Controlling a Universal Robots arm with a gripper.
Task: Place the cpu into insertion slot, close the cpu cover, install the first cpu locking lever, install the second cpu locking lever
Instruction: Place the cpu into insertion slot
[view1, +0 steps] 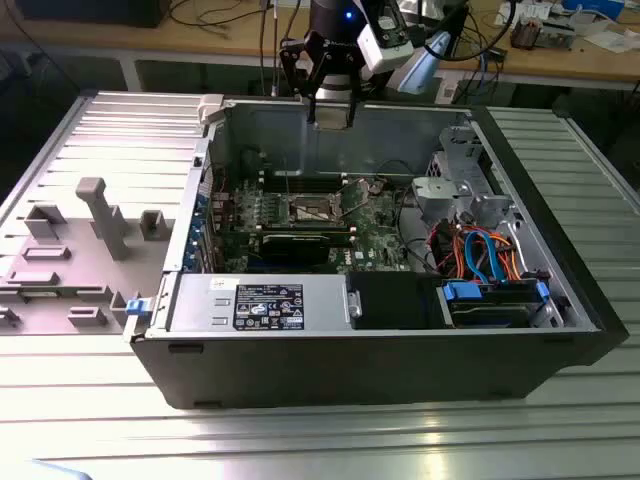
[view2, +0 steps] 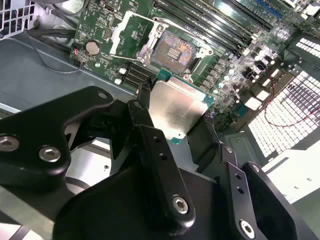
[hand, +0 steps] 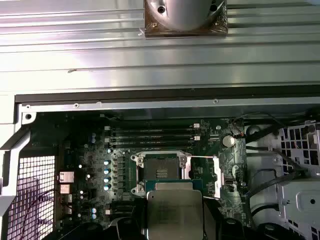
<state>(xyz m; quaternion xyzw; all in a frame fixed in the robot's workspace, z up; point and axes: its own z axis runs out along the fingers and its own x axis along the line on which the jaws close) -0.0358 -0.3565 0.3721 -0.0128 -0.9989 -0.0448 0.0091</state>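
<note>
Exterior view: gripper (view1: 331, 108) high over the case (view1: 380, 365) far wall, second wrist view: fingers (view2: 155, 150) clamped on the cpu (view2: 177, 105) edges, flat silver top, green rim, hovering clear of the slot (view2: 175, 49), cover (view2: 120, 32) flipped open beside it.

In the second wrist view the end effector (view2: 175, 114) clasps the cpu (view2: 177, 100). Its black fingers (view2: 155, 150) hide the chip's corners on the side away from the insertion slot (view2: 175, 50). In the first wrist view the cpu (hand: 174, 212) is cut off by the picture's edge on that same far side. It also covers the board (hand: 100, 165) just beside the slot. The cpu cover (hand: 216, 176), next to the slot, is seen at an angle, and its window can be made out. In the exterior view the arm (view1: 335, 40) above the slot is cut off, and the slot's contacts are too small to tell.
</note>
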